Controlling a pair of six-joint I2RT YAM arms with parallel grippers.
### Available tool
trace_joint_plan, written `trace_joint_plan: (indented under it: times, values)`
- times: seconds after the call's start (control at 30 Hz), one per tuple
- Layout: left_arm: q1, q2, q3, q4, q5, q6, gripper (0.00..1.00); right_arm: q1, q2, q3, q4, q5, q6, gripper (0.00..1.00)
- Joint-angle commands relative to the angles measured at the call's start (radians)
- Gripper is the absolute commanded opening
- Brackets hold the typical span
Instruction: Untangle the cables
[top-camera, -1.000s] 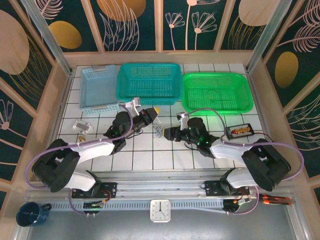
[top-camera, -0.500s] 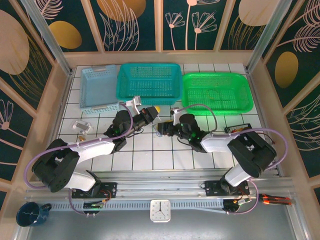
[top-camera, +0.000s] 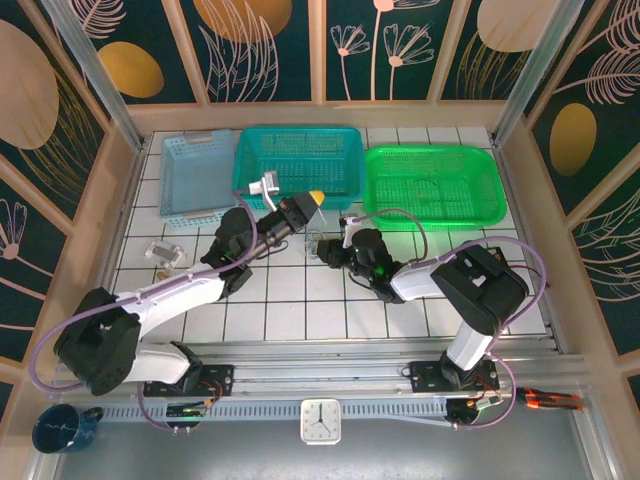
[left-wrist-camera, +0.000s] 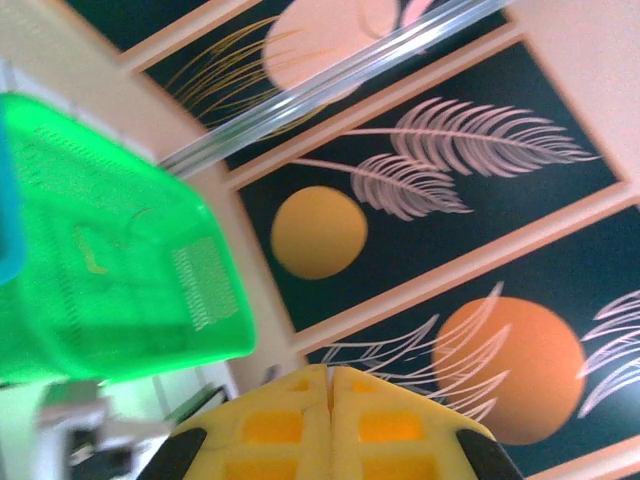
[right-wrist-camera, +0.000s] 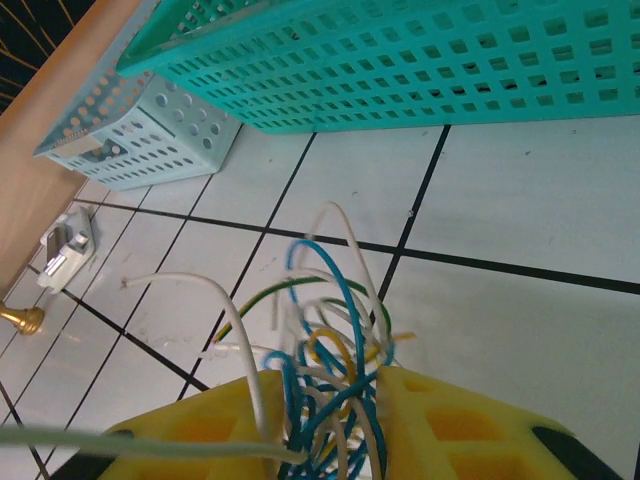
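Note:
The cables are a small knot of thin blue, whitish and yellow-green cords on the white tiles, just in front of the teal basket. My right gripper has its yellow fingers pressed against both sides of the knot, and loops stick out past the tips. From above, the cables sit at the tip of the right gripper. My left gripper is lifted above and behind the knot, near the teal basket's front edge. In its own view the left gripper is shut with nothing visible between the pads.
A teal basket stands at the back centre, a light blue basket left of it, and a green basket to the right. A small clear packet lies at the left. Purple cords loop off both arms.
My right arm swung left to the knot and its jaws narrowed around the cables. My left gripper rose and moved back towards the teal basket, staying shut.

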Motion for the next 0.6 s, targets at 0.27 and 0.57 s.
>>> trace_joint_plan:
  times: [0.27, 0.57]
  values:
    - [-0.003, -0.078, 0.229, -0.057, 0.049, -0.018, 0.0, 0.008, 0.063, -0.024, 0.07, 0.035, 0.068, 0.29]
    - [-0.003, -0.092, 0.378, -0.114, 0.065, 0.01, 0.0, 0.008, 0.065, -0.028, 0.056, 0.039, 0.083, 0.28]
